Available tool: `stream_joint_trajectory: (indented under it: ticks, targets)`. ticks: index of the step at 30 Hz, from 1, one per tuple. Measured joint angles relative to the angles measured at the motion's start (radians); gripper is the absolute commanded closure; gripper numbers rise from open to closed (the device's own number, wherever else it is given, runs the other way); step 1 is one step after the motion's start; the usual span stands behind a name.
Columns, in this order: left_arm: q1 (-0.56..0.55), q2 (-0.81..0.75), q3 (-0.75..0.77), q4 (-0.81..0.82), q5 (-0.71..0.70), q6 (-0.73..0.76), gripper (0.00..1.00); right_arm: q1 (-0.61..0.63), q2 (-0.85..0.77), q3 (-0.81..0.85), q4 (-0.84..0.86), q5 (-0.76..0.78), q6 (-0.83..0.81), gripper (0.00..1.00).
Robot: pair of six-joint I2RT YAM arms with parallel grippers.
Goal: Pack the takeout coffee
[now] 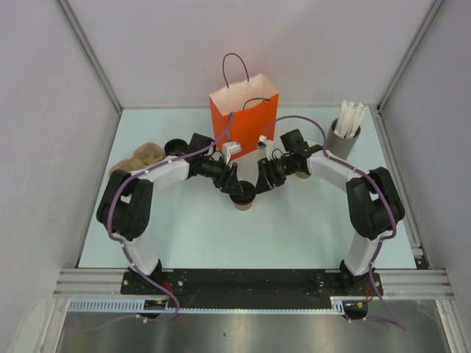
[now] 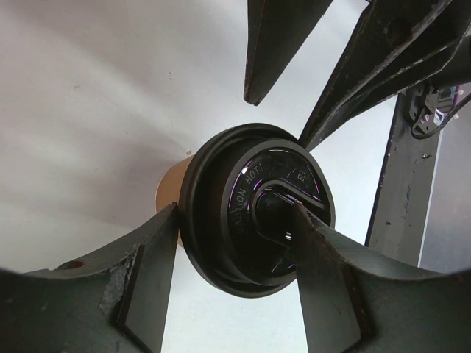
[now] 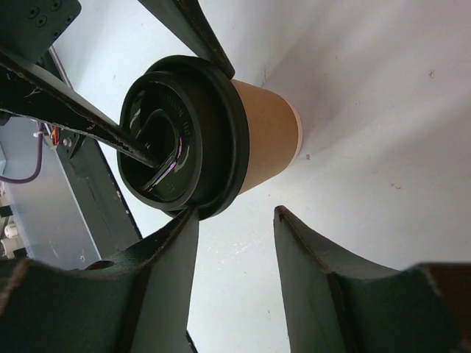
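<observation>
The tan paper cup (image 1: 242, 204) stands at the table's middle with the black lid (image 1: 242, 193) on it. It also shows in the right wrist view (image 3: 268, 136), and the lid shows in the left wrist view (image 2: 243, 213). My left gripper (image 1: 234, 184) is over the lid with its jaws apart. One finger (image 2: 151, 276) touches the lid's rim and the other (image 2: 327, 283) rests on the lid's top near its centre. My right gripper (image 1: 260, 181) is open beside the cup, and one finger (image 3: 165, 272) touches the lid's rim.
An orange paper bag (image 1: 243, 118) with dark handles stands open just behind the cup. A tan cup carrier lies at the left with a spare black lid (image 1: 175, 147) beside it. A grey cylinder of white sticks (image 1: 346, 129) stands at the back right.
</observation>
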Motion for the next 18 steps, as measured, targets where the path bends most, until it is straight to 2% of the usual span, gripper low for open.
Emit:
stream_joint_trajectory:
  ticks: [18]
  targets:
    - [0.005,-0.005,-0.008,-0.004,0.0,0.002,0.38,0.052,0.002,0.044,-0.05,0.126,0.008,0.54]
